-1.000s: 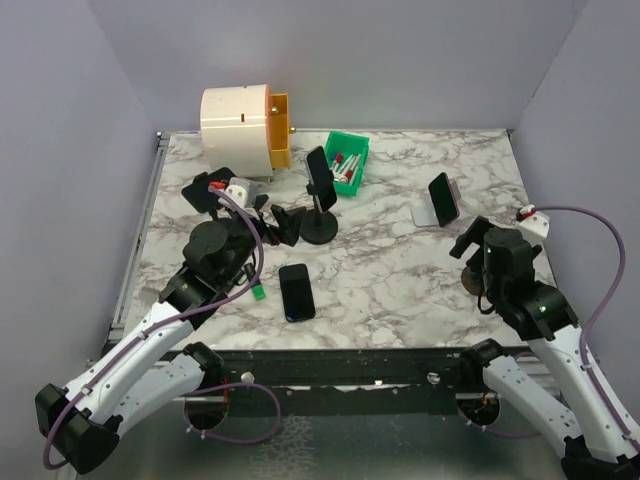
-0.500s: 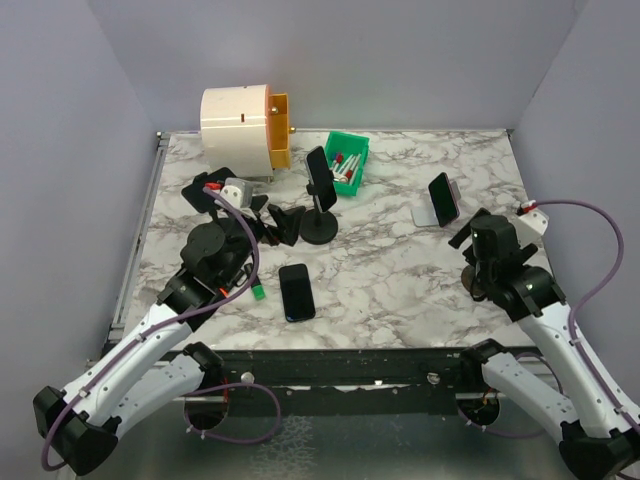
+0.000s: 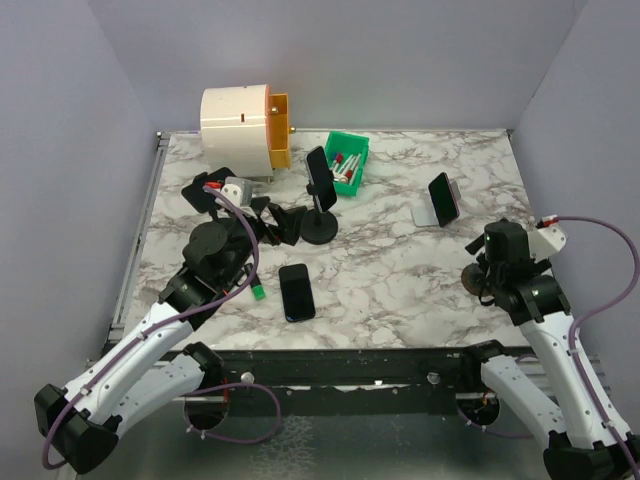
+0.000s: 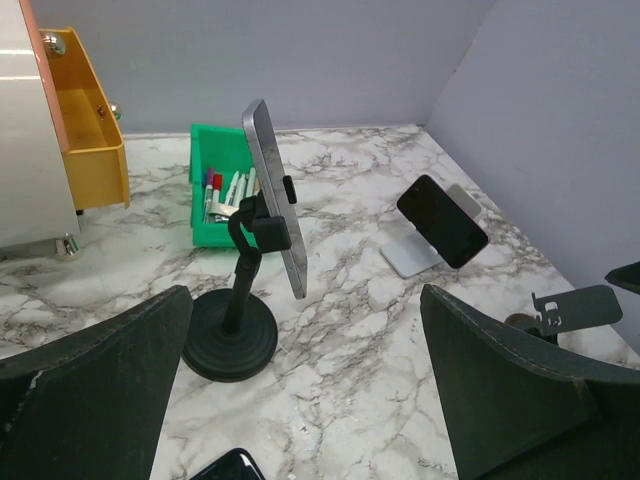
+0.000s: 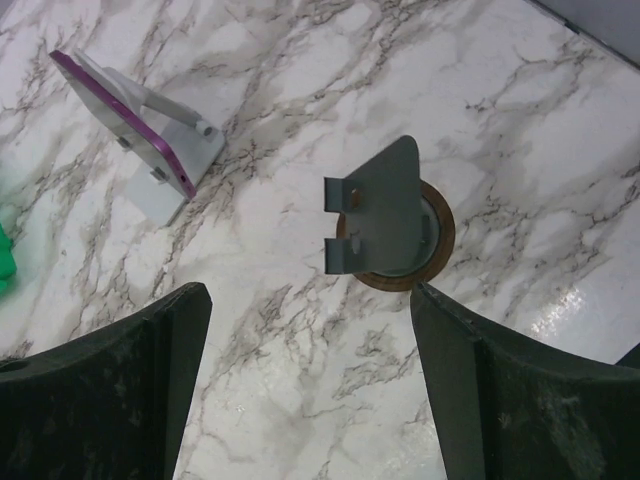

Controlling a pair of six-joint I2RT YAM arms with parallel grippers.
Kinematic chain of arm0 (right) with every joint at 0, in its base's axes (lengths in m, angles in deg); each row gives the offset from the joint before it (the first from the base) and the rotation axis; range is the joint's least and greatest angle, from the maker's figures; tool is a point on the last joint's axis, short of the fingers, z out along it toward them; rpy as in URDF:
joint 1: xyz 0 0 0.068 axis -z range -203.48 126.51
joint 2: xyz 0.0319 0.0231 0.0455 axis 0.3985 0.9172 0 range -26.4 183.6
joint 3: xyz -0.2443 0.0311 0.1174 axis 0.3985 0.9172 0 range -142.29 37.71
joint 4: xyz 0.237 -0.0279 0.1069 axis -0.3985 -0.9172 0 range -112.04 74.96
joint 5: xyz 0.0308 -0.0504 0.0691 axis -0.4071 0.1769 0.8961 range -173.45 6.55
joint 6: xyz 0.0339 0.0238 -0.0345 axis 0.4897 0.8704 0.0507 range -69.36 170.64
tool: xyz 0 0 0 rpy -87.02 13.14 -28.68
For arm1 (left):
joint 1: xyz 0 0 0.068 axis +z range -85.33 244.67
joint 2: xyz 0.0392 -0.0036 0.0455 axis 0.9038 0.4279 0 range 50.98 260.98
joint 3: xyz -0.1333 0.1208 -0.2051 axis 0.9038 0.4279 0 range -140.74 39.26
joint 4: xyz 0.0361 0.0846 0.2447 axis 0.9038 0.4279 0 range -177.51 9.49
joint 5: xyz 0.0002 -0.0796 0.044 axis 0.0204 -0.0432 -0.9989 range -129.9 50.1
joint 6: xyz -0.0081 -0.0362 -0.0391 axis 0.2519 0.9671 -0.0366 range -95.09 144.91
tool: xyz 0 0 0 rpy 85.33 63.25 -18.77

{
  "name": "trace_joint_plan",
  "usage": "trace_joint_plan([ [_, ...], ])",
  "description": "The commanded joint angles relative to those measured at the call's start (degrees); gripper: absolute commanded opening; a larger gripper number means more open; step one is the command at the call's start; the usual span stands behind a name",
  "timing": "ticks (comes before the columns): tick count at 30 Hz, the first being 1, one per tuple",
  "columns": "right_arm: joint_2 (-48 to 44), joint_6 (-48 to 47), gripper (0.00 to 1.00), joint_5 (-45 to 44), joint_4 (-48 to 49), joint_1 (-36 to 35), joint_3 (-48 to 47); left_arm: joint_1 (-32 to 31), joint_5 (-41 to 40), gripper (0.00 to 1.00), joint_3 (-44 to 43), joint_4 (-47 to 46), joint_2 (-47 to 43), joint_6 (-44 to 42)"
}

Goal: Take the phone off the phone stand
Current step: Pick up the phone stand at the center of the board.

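A dark phone point(image 3: 320, 173) is clamped upright in a black phone stand with a round base point(image 3: 319, 229); both show in the left wrist view, phone point(image 4: 275, 195) and base point(image 4: 229, 342). My left gripper point(image 3: 277, 222) point(image 4: 305, 400) is open and empty, just left of that base. A second phone point(image 3: 443, 198) with a purple edge point(image 5: 120, 125) leans on a pale stand point(image 5: 178, 165). My right gripper point(image 3: 492, 268) point(image 5: 310, 390) is open and empty, over a bare grey stand point(image 5: 385, 215) on a brown disc.
A third phone point(image 3: 296, 292) lies flat on the marble near the front. A green bin of pens point(image 3: 348, 161) and a white drawer unit with an orange drawer point(image 3: 245, 127) stand at the back. A small green item point(image 3: 258, 292) lies beside the left arm.
My right arm has pulled back to the right and turned, so its gripper now faces the bare grey stand instead of the purple-edged phone. The left arm has barely moved.
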Motion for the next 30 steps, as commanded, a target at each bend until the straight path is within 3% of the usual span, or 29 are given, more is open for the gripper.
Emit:
trace_joint_plan([
  [1,-2.05,6.84,0.85,-0.48,-5.92,0.9,3.42,-0.17,1.03,0.96,-0.28,0.13,0.93,1.02],
  [15,0.02,16.83,0.8,-4.78,-6.54,2.39,8.16,-1.14,1.31,0.96,-0.12,0.44,2.45,2.95],
  [26,5.9,8.61,0.77,-3.77,5.89,10.08,9.57,-2.34,0.2,0.97,-0.06,0.68,1.89,2.39],
  [30,6.89,6.51,0.71,-3.59,9.75,11.34,10.72,-2.6,-0.5,0.97,-0.06,0.87,1.85,1.95],
])
